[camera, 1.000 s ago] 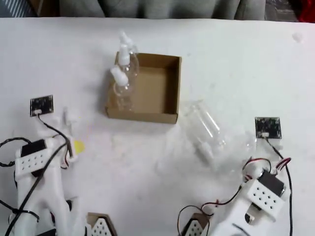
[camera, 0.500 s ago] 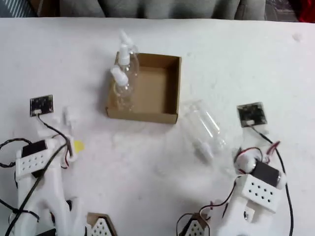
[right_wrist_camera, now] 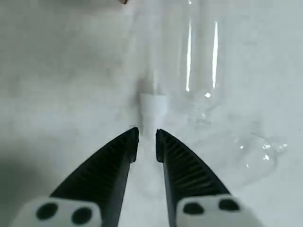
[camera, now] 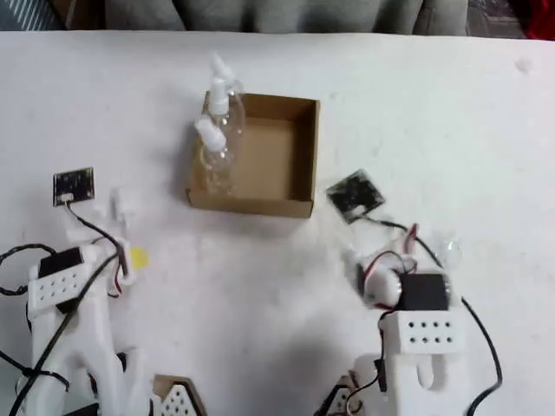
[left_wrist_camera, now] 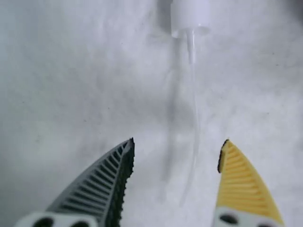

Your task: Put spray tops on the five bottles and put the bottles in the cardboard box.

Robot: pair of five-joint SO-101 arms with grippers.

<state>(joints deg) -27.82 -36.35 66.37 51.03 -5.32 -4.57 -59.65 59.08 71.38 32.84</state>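
The cardboard box [camera: 299, 156] stands mid-table, and three clear bottles with spray tops [camera: 215, 139] are upright at its left wall. A fourth clear bottle [right_wrist_camera: 201, 52] lies on the table with its white spray top [right_wrist_camera: 152, 105] pointing at my right gripper [right_wrist_camera: 147, 134]. That gripper is shut to a narrow slit, its tips just at the nozzle end. The right arm [camera: 416, 329] covers this bottle in the high view. My left gripper [left_wrist_camera: 176, 146] is open above a loose spray top [left_wrist_camera: 190, 19], whose thin tube [left_wrist_camera: 195, 94] runs between the fingers.
Another clear bottle [right_wrist_camera: 260, 151] without a top lies beside the right gripper, and also shows as bottle [camera: 447, 251] in the high view. The left arm [camera: 61, 286] sits at the front left, with the loose spray top [camera: 121, 208] just beyond it. The table is white.
The right arm has swung left and forward from the front right corner, and now sits over the lying bottle. The left arm has not moved.
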